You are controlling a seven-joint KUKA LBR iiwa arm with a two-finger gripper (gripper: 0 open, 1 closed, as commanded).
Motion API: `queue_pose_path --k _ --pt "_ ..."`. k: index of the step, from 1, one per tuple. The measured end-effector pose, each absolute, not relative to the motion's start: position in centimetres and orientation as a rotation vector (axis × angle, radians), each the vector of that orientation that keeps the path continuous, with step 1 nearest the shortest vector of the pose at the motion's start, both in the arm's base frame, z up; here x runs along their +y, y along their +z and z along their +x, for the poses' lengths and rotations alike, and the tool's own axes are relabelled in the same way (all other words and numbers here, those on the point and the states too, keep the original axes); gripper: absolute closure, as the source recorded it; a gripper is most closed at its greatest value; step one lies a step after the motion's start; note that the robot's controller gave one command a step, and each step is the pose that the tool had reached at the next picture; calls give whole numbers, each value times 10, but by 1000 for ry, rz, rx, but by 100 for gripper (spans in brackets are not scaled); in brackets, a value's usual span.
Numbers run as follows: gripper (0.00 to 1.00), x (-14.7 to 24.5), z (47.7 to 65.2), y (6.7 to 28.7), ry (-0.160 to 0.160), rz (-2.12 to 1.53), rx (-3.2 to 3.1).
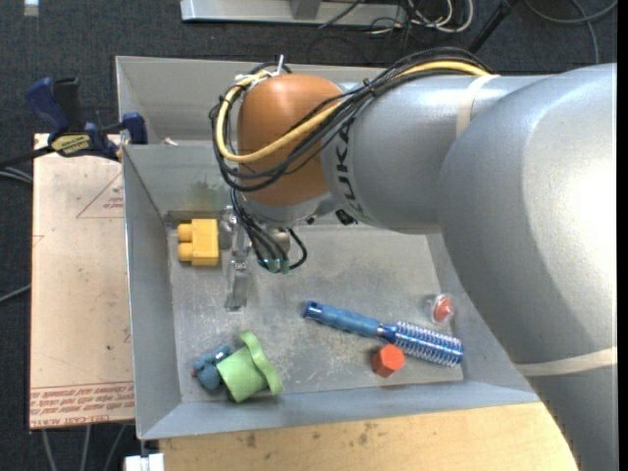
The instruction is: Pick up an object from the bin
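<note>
My gripper (pixel 235 297) hangs under the orange wrist cover in the left half of the bin, low over the bare floor. A yellow block (pixel 198 241) with a stepped shape lies just to its left, near the left wall and apart from it. Below the gripper, toward the front left corner, a light green cup-shaped piece (pixel 247 369) lies on its side against a small blue-grey thing (pixel 207 372).
A blue-handled brush (pixel 384 331) with blue and white bristles lies across the front right. An orange-red hexagonal piece (pixel 388 360) sits beside it, and a small red and white thing (pixel 442 308) rests near the right wall. The arm covers the back right.
</note>
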State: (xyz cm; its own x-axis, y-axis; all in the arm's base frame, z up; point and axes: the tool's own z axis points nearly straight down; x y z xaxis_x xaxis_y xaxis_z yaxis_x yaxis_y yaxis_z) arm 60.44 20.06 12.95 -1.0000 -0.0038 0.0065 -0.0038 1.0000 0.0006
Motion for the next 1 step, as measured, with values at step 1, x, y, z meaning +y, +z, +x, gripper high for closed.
queue_pose_path --k 1 --pt "0 165 501 67 2 209 -3126"
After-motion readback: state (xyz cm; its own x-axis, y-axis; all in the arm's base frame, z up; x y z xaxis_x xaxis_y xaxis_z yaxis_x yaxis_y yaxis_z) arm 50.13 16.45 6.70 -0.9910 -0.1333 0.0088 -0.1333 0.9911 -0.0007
